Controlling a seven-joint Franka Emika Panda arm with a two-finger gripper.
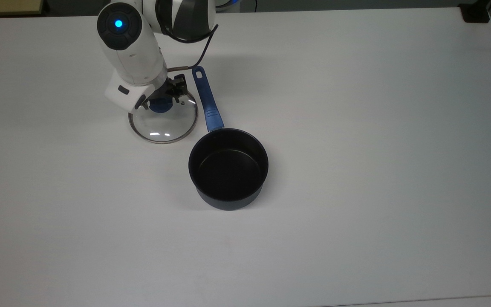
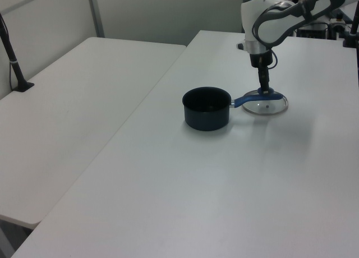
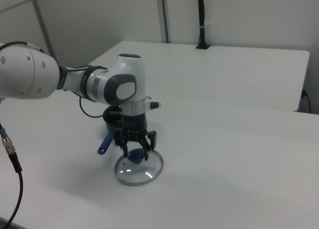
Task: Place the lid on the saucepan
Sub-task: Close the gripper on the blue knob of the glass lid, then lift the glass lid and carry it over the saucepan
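The lid (image 1: pixel 163 121) lies flat on the white table (image 1: pixel 356 128); it is clear glass with a metal rim and a blue knob (image 1: pixel 160 105). My gripper (image 1: pixel 165 94) hangs straight over the knob. In the right view the gripper (image 3: pixel 135 150) is open, with one finger (image 3: pixel 149 142) on each side of the knob (image 3: pixel 134 157), not closed on it. The black saucepan (image 1: pixel 228 168) stands empty just to the top view's lower right of the lid. Its long blue handle (image 1: pixel 206 102) runs past the lid's edge. In the left view the lid (image 2: pixel 265 105) sits right of the saucepan (image 2: pixel 206 107).
A second white table (image 2: pixel 84 101) adjoins on the left view's left, with a black post (image 2: pixel 12 56) clamped at its edge. The arm's cable (image 1: pixel 198 49) loops above the handle's end. Open table surface lies on the top view's right and bottom.
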